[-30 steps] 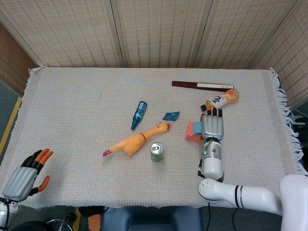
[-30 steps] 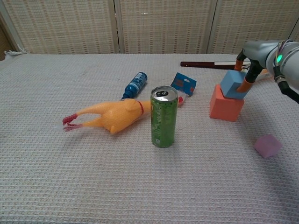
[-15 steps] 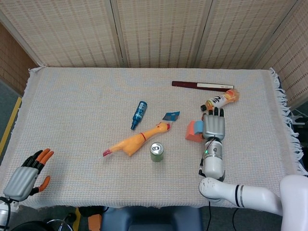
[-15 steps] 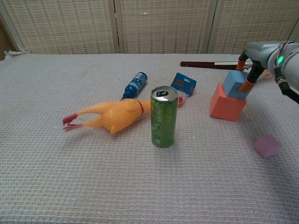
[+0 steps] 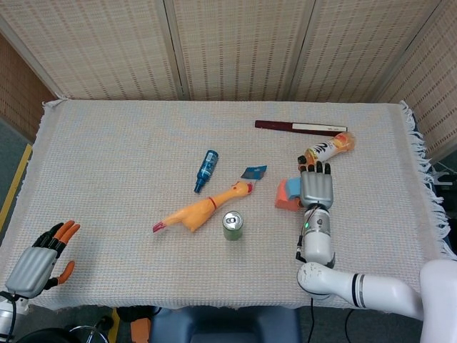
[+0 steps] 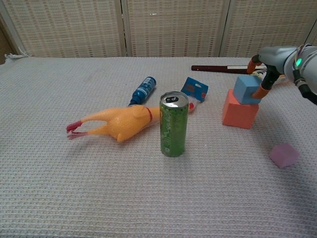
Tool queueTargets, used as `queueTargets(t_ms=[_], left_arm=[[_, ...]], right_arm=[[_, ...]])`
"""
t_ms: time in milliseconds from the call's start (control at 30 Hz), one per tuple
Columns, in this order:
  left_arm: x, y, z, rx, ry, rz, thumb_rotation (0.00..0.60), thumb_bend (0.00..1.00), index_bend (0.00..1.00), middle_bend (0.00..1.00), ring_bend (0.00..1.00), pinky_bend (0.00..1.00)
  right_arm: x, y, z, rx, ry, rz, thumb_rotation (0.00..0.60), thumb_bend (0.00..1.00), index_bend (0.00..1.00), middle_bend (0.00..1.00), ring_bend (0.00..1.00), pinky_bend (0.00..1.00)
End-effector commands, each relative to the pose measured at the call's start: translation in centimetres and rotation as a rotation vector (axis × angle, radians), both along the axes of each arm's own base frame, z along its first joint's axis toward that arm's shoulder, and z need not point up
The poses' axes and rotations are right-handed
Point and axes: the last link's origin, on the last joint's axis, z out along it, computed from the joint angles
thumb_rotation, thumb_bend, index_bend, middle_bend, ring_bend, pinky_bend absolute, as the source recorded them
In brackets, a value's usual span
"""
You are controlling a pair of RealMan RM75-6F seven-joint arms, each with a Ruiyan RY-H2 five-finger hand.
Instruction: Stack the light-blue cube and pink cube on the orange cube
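Progress: your right hand (image 6: pixel 265 74) still grips the light-blue cube (image 6: pixel 246 89), now squared flatter on the orange cube (image 6: pixel 239 112); the pink cube (image 6: pixel 284 154) waits nearer.

Light-blue cube (image 6: pixel 246 89), orange cube (image 6: pixel 239 114), pink cube (image 6: pixel 284 154), green can (image 6: pixel 173 124), yellow rubber chicken (image 6: pixel 116 123)

one cube stacked on another at the right of a tabletop (image 6: pixel 49 188) scattered with small things.

the light-blue cube (image 6: pixel 246 89) sits on the orange cube (image 6: pixel 240 113), the right hand (image 5: pixel 316 187) at its right side; the pink cube (image 6: pixel 284 154) lies nearer the front, well apart. the can (image 6: pixel 174 124) stands left of the stack, the rubber chicken (image 6: pixel 119 123) lying just left of it, the small bottle (image 6: pixel 143 89) behind. the left hand (image 5: pixel 36 263) hovers at the front left corner.
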Motion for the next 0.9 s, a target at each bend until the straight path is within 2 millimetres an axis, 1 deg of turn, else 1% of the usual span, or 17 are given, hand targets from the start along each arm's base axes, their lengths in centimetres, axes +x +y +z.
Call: queueTargets(t_ms=[33, 100, 300, 400, 533, 600, 733, 833, 900], left_arm=[[0.0, 0.0, 0.0, 0.000, 0.000, 0.000, 0.600, 0.47, 0.00, 0.00, 0.01, 0.16], [0.0, 0.0, 0.0, 0.001, -0.001, -0.001, 0.600, 0.47, 0.00, 0.00, 0.01, 0.16], [0.0, -0.1, 0.2, 0.008, -0.002, -0.002, 0.600, 0.47, 0.00, 0.00, 0.01, 0.16], [0.0, -0.1, 0.1, 0.005, 0.000, -0.003, 0.600, 0.47, 0.00, 0.00, 0.01, 0.16], [0.1, -0.1, 0.0, 0.006, 0.005, -0.006, 0.600, 0.47, 0.00, 0.00, 0.02, 0.16], [0.1, -0.2, -0.1, 0.008, 0.006, -0.007, 0.600, 0.47, 0.00, 0.00, 0.02, 0.16], [0.1, -0.2, -0.1, 0.008, 0.011, -0.006, 0.600, 0.47, 0.00, 0.00, 0.02, 0.16], [0.2, -0.2, -0.3, 0.006, 0.015, -0.005, 0.600, 0.47, 0.00, 0.00, 0.02, 0.16], [0.2, -0.3, -0.3, 0.004, 0.017, -0.004, 0.600, 0.47, 0.00, 0.00, 0.02, 0.17]], right_arm=[[0.0, 0.0, 0.0, 0.002, 0.000, 0.000, 0.600, 0.19, 0.17, 0.07, 0.00, 0.04], [0.1, 0.1, 0.1, 0.004, -0.004, 0.003, 0.600, 0.19, 0.15, 0.07, 0.00, 0.04], [0.6, 1.8, 2.0, 0.007, -0.034, 0.065, 0.600, 0.19, 0.14, 0.07, 0.00, 0.04], [0.5, 2.9, 3.1, 0.005, -0.029, 0.096, 0.600, 0.19, 0.14, 0.07, 0.00, 0.04], [0.2, 5.2, 4.7, 0.014, -0.051, 0.145, 0.600, 0.19, 0.14, 0.07, 0.00, 0.04], [-0.4, 6.6, 5.3, 0.033, -0.055, 0.168, 0.600, 0.19, 0.14, 0.07, 0.00, 0.04], [-2.2, 9.6, 5.7, 0.086, -0.029, 0.216, 0.600, 0.19, 0.14, 0.07, 0.00, 0.04], [-3.9, 11.7, 5.5, 0.128, 0.012, 0.257, 0.600, 0.19, 0.14, 0.07, 0.00, 0.04], [-5.0, 12.7, 5.1, 0.154, 0.037, 0.272, 0.600, 0.19, 0.14, 0.07, 0.00, 0.04]])
